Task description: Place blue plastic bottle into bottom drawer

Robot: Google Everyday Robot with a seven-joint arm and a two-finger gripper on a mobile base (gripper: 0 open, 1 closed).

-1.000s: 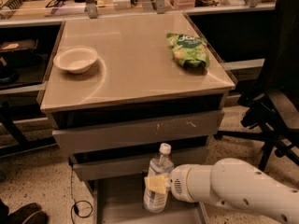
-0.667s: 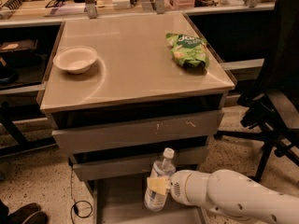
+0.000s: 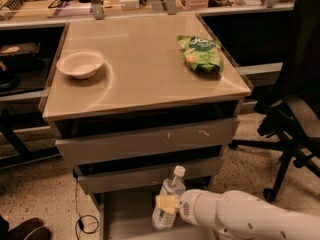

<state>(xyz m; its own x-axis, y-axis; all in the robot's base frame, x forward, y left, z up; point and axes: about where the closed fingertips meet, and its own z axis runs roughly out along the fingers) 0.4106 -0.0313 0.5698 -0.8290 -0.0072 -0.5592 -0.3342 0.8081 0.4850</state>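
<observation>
The blue plastic bottle [image 3: 169,196] is a clear bottle with a white cap, tilted with its cap to the upper right. My gripper [image 3: 168,205] is shut on the bottle's middle, its pale yellow finger pad across the label. The white arm comes in from the lower right. The bottle hangs low over the open bottom drawer [image 3: 126,215], a flat grey tray pulled out under the two closed scratched drawer fronts. Its base is close to the drawer floor; I cannot tell if it touches.
On the cabinet top stand a white bowl [image 3: 80,64] at the left and a green chip bag [image 3: 201,54] at the right. A black office chair [image 3: 292,119] stands to the right. A cable [image 3: 82,219] and a shoe [image 3: 25,230] lie on the floor at left.
The gripper with the bottle has sunk lower and slightly toward the drawer floor, and the bottle has tilted more to the right.
</observation>
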